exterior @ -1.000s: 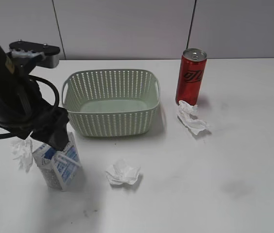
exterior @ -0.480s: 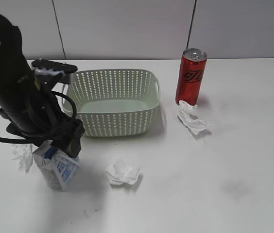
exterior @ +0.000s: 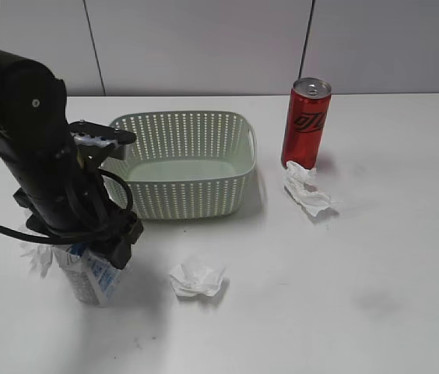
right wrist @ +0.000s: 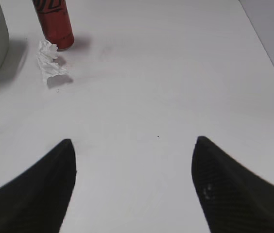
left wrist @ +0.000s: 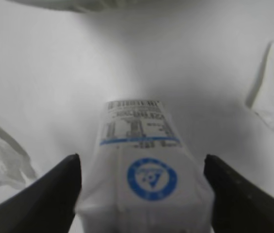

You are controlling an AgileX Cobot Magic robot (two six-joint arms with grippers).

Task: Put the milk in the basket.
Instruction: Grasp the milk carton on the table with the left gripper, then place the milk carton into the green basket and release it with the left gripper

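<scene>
The milk (exterior: 93, 279), a small white carton with blue panels, stands upright on the white table at the front left, in front of the pale green basket (exterior: 180, 196). My left gripper (exterior: 99, 251) is down over the carton's top. In the left wrist view the left gripper (left wrist: 141, 156) is open, with a dark finger (left wrist: 54, 194) on each side of the milk (left wrist: 144, 165), close to its sides. My right gripper (right wrist: 134, 140) is open and empty above bare table; it does not show in the exterior view.
A red can (exterior: 305, 125) stands right of the basket with a crumpled tissue (exterior: 307, 189) in front of it. Another tissue (exterior: 196, 278) lies right of the milk and one (exterior: 36, 253) lies left of it. The basket's inside holds nothing.
My left arm has swung right and lowered over the milk, so its jaws now stand on both sides of the carton. The carton has stayed upright in place.
</scene>
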